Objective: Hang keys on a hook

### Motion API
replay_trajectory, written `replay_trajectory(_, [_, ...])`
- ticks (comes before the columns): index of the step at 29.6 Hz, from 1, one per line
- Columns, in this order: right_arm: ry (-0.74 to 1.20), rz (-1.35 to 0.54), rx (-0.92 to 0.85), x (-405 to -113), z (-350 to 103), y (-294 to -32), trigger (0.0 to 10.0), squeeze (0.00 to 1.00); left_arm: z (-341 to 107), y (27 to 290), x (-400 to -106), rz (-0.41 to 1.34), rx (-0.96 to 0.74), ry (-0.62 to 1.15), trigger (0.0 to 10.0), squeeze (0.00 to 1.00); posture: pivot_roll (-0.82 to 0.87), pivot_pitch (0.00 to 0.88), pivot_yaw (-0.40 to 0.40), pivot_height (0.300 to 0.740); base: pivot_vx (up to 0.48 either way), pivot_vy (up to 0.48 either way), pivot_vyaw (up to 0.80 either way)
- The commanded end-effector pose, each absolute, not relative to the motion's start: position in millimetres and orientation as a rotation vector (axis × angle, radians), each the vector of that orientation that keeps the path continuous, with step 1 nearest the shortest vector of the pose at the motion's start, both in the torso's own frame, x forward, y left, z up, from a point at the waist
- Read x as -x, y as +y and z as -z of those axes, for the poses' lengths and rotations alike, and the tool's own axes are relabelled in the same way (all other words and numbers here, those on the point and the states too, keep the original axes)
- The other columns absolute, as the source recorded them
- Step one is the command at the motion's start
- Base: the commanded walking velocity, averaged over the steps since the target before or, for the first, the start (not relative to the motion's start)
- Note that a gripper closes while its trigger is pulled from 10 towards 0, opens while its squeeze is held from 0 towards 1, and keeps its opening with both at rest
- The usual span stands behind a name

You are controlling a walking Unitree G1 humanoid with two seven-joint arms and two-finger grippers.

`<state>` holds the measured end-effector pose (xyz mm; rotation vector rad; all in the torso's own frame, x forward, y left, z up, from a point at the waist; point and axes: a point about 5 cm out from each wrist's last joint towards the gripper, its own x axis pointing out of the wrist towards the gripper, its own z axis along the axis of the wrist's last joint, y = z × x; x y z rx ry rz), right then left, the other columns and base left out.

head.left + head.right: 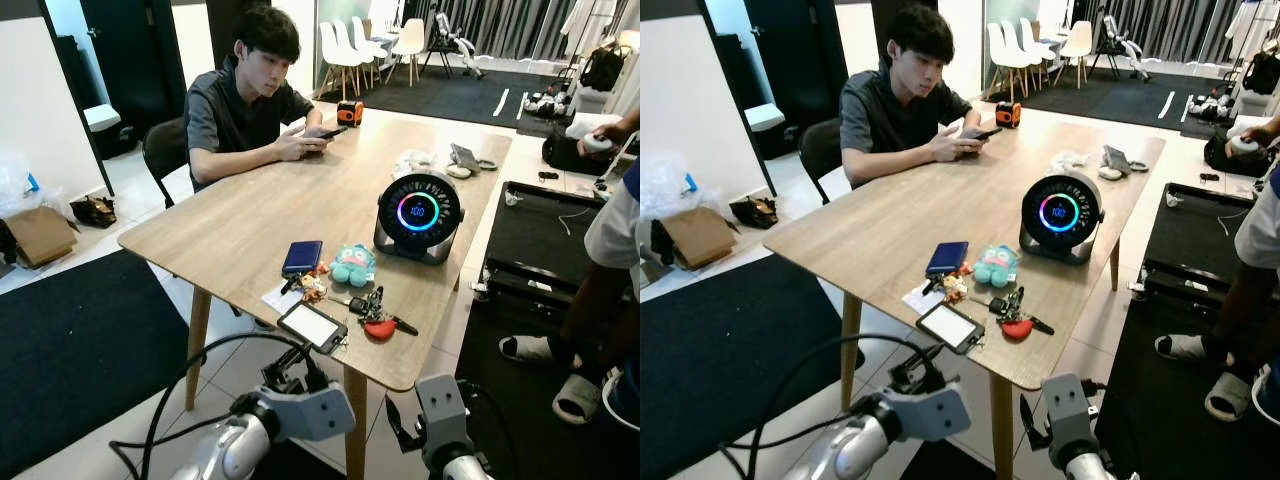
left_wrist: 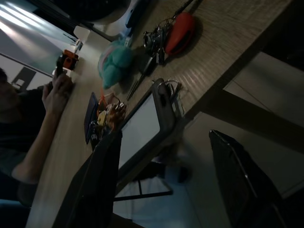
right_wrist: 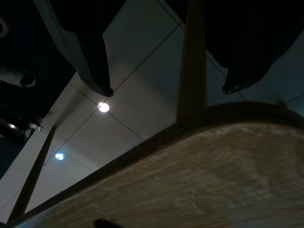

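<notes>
eyes: high, facing table (image 1: 250,215) (shared) | left wrist: near its edge | right wrist: beneath

Red-tagged keys (image 1: 375,316), teal plush (image 1: 352,265), navy wallet (image 1: 302,257), light wood table (image 1: 250,215)

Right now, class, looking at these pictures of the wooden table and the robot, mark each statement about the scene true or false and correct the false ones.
1. The bunch of keys with the red fob lies near the corner of the light wooden table. True.
2. The left claw is shut on the keys. False: it is open and holds nothing.
3. The teal plush toy lies between the dark blue wallet and the round black device with a glowing ring. True.
4. The seated person is reaching for the keys. False: both hands hold a phone.
5. The right claw sits above the tabletop. False: it is below the table's edge.
</notes>
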<state>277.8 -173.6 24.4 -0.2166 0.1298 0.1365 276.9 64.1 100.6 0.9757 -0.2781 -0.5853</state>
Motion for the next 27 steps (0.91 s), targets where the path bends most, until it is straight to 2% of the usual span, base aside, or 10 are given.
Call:
replay_trajectory(1, [0.158,-0.146,0.223,-275,-19,-172,10.0,0.0,-95,54,-279,0.562,-0.986,-0.29,10.0,0.0,0.03,0.113,0.029,0.74,0.0,0.0,0.0])
replay_trajectory(7, [0.159,-0.149,0.223,-274,-18,-171,10.0,0.0,-98,43,-293,0.497,-1.023,-0.325,10.0,0.0,0.03,0.116,0.033,0.74,0.0,0.0,0.0])
replay_trajectory(8, [0.159,-0.149,0.223,-274,-18,-170,10.0,0.0,-97,42,-295,0.489,-1.032,-0.331,9.7,0.0,0.02,0.119,0.035,0.74,0.0,0.0,0.0])
replay_trajectory(10, [0.157,-0.147,0.221,-274,-19,-170,10.0,0.0,-95,40,-297,0.502,-1.058,-0.343,10.0,0.0,0.02,0.124,0.039,0.74,0.0,0.0,0.0])
replay_trajectory(20, [0.159,-0.141,0.22,-271,-17,-171,10.0,0.0,-84,44,-307,0.477,-1.116,-0.339,10.0,0.0,0.02,0.129,0.04,0.74,0.0,0.0,0.0])
replay_trajectory(22, [0.159,-0.14,0.22,-271,-17,-171,10.0,0.0,-83,46,-308,0.468,-1.125,-0.342,9.7,0.0,0.02,0.128,0.04,0.74,0.0,0.0,0.0])
replay_trajectory(24, [0.157,-0.139,0.22,-272,-18,-171,10.0,0.0,-83,49,-309,0.46,-1.132,-0.346,4.9,0.0,0.02,0.128,0.04,0.74,0.0,0.0,0.0])
replay_trajectory(25, [0.157,-0.139,0.22,-272,-18,-171,10.0,0.0,-83,49,-309,0.46,-1.132,-0.346,4.9,0.0,0.02,0.128,0.04,0.74,0.0,0.0,0.0])
replay_trajectory(26, [0.156,-0.139,0.219,-272,-18,-171,10.0,0.0,-82,52,-308,0.458,-1.134,-0.348,4.2,0.0,0.02,0.128,0.037,0.74,0.0,0.0,0.0])
replay_trajectory(27, [0.156,-0.139,0.22,-273,-18,-171,10.0,0.0,-80,54,-307,0.456,-1.135,-0.348,1.0,0.0,0.03,0.129,0.036,0.74,0.0,0.0,0.0])
